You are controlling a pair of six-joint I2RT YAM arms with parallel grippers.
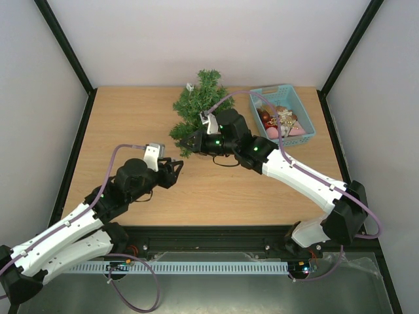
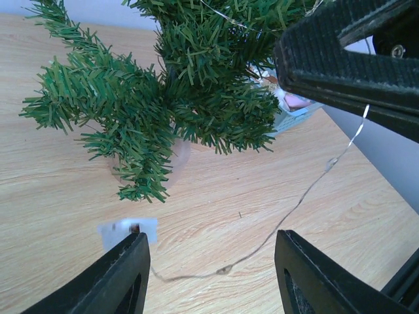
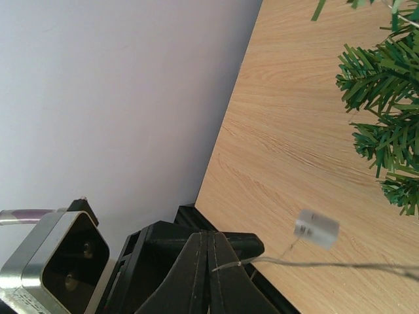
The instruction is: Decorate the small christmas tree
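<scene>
The small christmas tree [image 1: 200, 104] stands at the back middle of the table, and its bushy green branches [image 2: 163, 85] fill the top of the left wrist view. A thin light wire [image 2: 223, 270] hangs in the air from my right gripper, with a small white box [image 2: 127, 230] on it. My left gripper [image 2: 209, 281] is open, low over the table in front of the tree, with the wire hanging between its fingers and nothing held. My right gripper [image 3: 211, 239] is shut on the wire [image 3: 289, 262] beside the tree's lower branches [image 1: 194, 142]. The white box [image 3: 316, 229] shows just past it.
A light-blue basket [image 1: 272, 89] with red, pink and gold ornaments [image 1: 281, 121] stands right of the tree. The right arm reaches across the table in front of the basket. The left gripper [image 1: 178, 165] is close to the right gripper. Walls enclose the table on three sides.
</scene>
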